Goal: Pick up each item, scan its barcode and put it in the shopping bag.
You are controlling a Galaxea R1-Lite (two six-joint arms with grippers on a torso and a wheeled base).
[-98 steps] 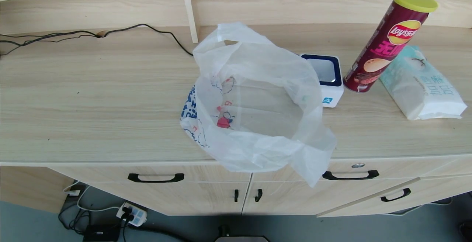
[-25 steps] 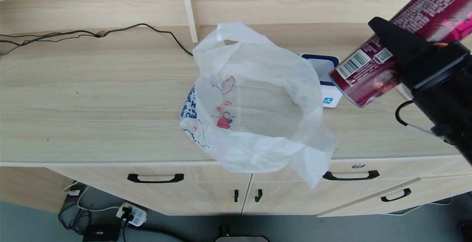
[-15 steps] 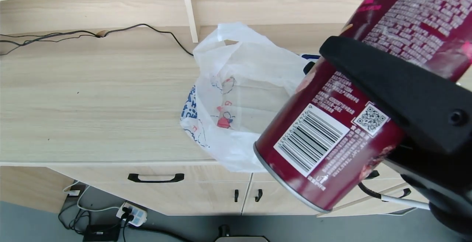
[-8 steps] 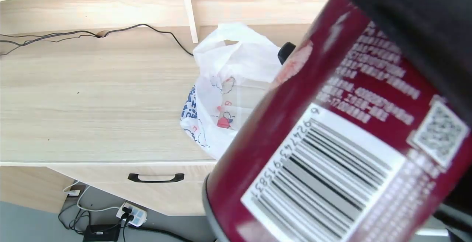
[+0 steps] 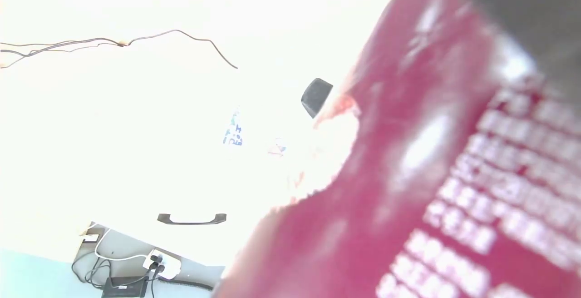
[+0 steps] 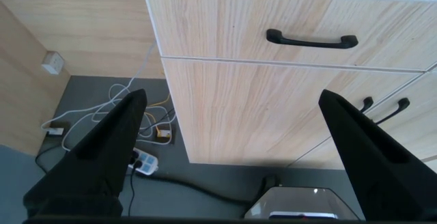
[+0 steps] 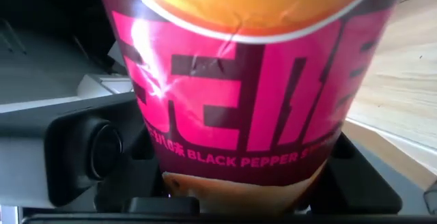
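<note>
A dark red chips can with white print is held up very close to the head camera, tilted, covering the right side of that view. My right gripper is shut on it; one black fingertip shows at the can's left edge. In the right wrist view the can shows pink lettering. The shopping bag on the counter is washed out, with just its blue print faintly visible. My left gripper hangs open and holds nothing, low in front of the cabinet drawers.
A black cable runs across the back of the counter. Below are a black drawer handle and a power strip with cords on the floor. The left wrist view shows drawer fronts with a black handle.
The right gripper took the can off the counter and brought it steadily closer to the head camera. The counter and bag have washed out to white.
</note>
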